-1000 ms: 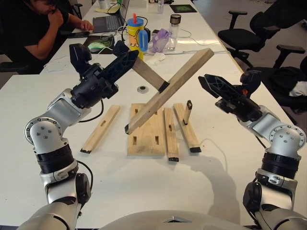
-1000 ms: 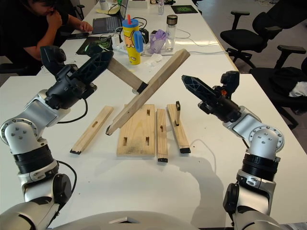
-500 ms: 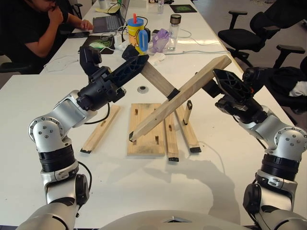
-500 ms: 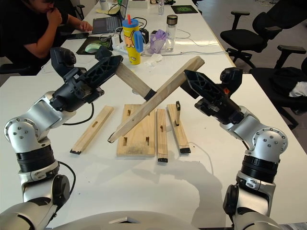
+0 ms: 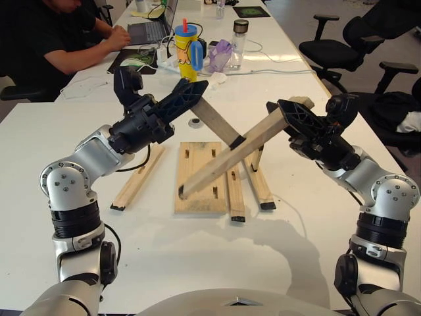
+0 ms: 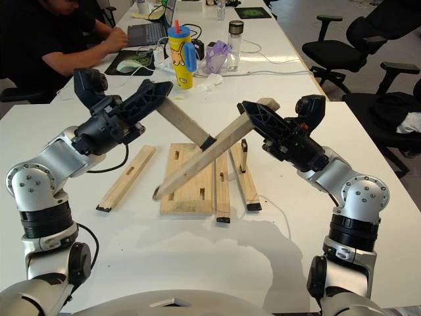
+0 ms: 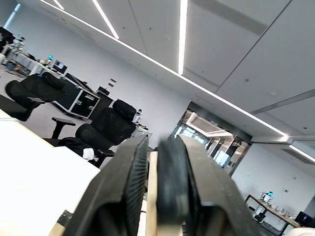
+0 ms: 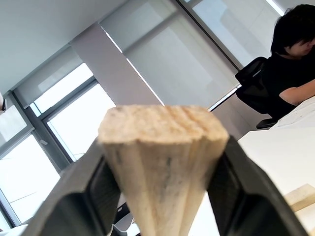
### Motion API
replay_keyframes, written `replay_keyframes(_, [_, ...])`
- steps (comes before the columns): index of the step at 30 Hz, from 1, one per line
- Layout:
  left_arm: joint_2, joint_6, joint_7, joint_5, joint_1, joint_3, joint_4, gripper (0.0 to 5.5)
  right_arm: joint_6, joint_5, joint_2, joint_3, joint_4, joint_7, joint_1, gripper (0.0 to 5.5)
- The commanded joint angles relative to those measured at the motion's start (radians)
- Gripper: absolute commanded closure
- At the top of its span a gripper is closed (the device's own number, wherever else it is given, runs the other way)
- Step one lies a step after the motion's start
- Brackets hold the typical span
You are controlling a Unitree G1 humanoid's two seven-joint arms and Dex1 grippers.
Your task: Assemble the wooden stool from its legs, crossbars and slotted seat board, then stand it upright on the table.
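My left gripper [image 5: 192, 93] is shut on a short wooden bar [image 5: 214, 122] held above the table; its wood shows between the fingers [image 7: 173, 182] in the left wrist view. That bar meets a long wooden leg [image 5: 227, 158] that slants from the slotted seat board [image 5: 200, 204] up to the right. My right gripper [image 5: 281, 113] is shut on the leg's upper end [image 8: 162, 147]. The seat board lies flat on the table. One loose leg [image 5: 138, 176] lies to its left, two more pieces [image 5: 260, 185] to its right, with a short piece [image 5: 258, 155] standing on one.
Behind the work area stand a yellow cup [image 5: 186, 43], a clear bottle [image 5: 238, 43] and a laptop [image 5: 150, 29]. A small round disc [image 5: 195, 122] lies just behind the board. Office chairs [image 5: 342, 39] stand off the table's right side. The near table is bare white.
My right gripper has swung in from the right and taken hold of the long leg's upper end. The left arm has shifted the joined pieces slightly right and lower.
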Motion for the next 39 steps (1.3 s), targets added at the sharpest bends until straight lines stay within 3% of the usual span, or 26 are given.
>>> replay_keyframes(1, [0.006,-0.006,0.032,-0.054,-0.001,0.003,0.011,3.72,-0.009,0.001,-0.014,0.005,0.004,0.007,-0.001,3.38])
replay_keyframes(5, [0.016,-0.029,0.044,-0.030,0.007,0.009,0.022,3.20,-0.009,-0.007,-0.016,0.010,0.010,0.011,0.001,3.38])
replay_keyframes(11, [0.119,-0.152,0.040,0.023,-0.051,0.194,0.213,2.34,-0.004,-0.075,-0.077,0.016,-0.037,0.078,0.069,3.38])
replay_keyframes(15, [0.189,-0.155,-0.025,0.092,-0.033,0.219,0.271,1.84,-0.025,-0.139,-0.127,0.013,-0.074,0.140,0.117,3.38])
replay_keyframes(17, [0.221,-0.152,-0.088,0.191,0.023,0.160,0.233,1.60,-0.049,-0.167,-0.144,0.006,-0.087,0.176,0.120,3.38])
replay_keyframes(22, [0.361,-0.254,-0.339,0.659,0.340,-0.276,0.006,1.54,-0.193,-0.332,-0.149,0.073,-0.180,0.245,0.054,3.38])
replay_keyframes(30, [0.390,-0.357,-0.477,0.907,0.424,-0.417,-0.039,1.54,-0.433,-0.631,-0.145,0.224,-0.124,0.372,0.004,3.38])
replay_keyframes(39, [0.332,-0.603,-0.447,1.291,0.392,-0.630,-0.034,1.54,-0.503,-0.729,-0.148,0.283,-0.071,0.456,0.006,3.38])
